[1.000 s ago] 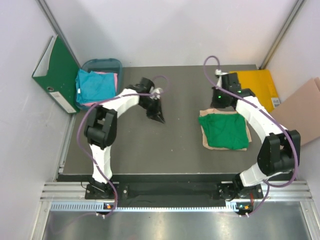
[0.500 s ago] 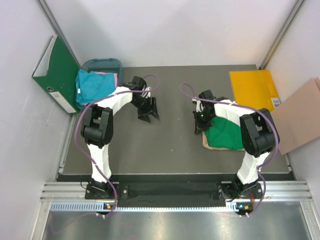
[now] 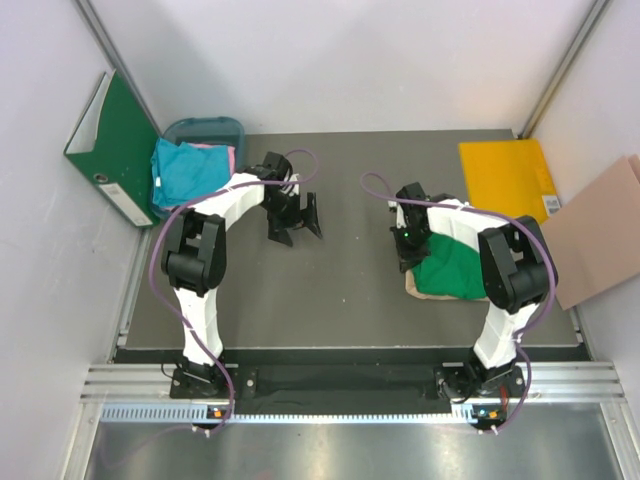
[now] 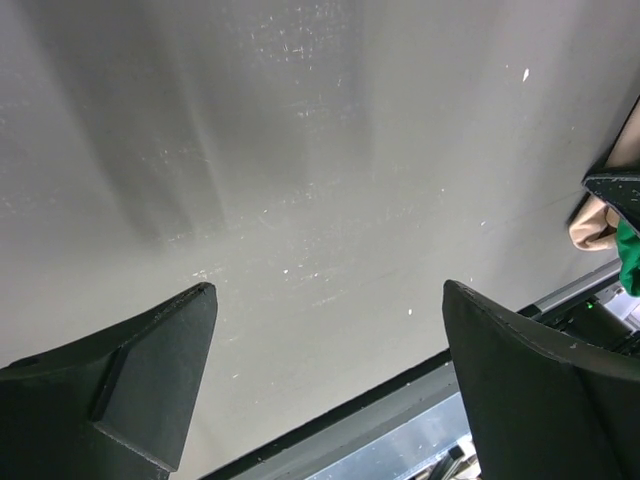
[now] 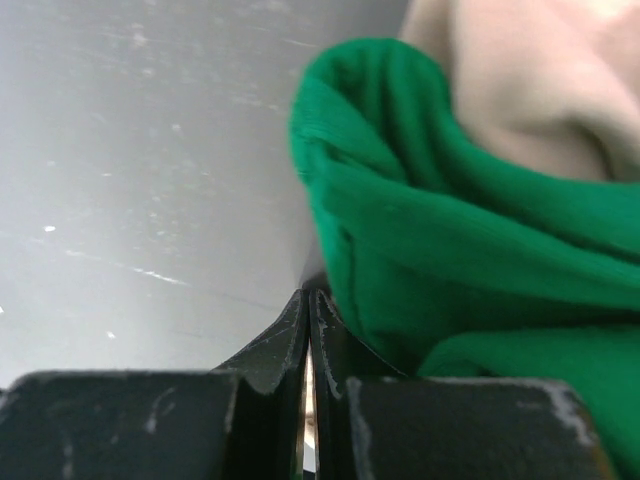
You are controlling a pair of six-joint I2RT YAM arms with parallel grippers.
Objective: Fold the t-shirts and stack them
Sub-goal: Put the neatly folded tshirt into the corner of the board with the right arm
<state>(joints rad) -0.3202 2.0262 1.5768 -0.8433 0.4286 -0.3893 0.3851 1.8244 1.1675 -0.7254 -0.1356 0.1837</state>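
Roughly halfway, I judge: green shirt [image 3: 455, 268] folded atop beige shirt [image 3: 425, 292], desk [image 3: 350, 300] right; teal shirt [image 3: 188, 172] and pink shirt [image 3: 228, 157] unfolded in bin [image 3: 205, 126]. Left pincer [image 3: 298, 232] apart, empty; right pincer [image 3: 406, 260] together beside green.

the green t-shirt [image 3: 458, 268] is plain bright green, the beige-peach t-shirt [image 3: 424, 291] plain too. the teal-blue t-shirt [image 3: 190, 172] and pink t-shirt [image 3: 229, 156] are unpatterned; their bin [image 3: 205, 125] is grey-teal. the binder [image 3: 122, 140] is dark green, the folder [image 3: 505, 172] yellow, the cardboard [image 3: 600, 235] brown, the table [image 3: 340, 290] dark grey. the left arm [image 3: 230, 200] and right arm [image 3: 460, 213] are white with black joints.
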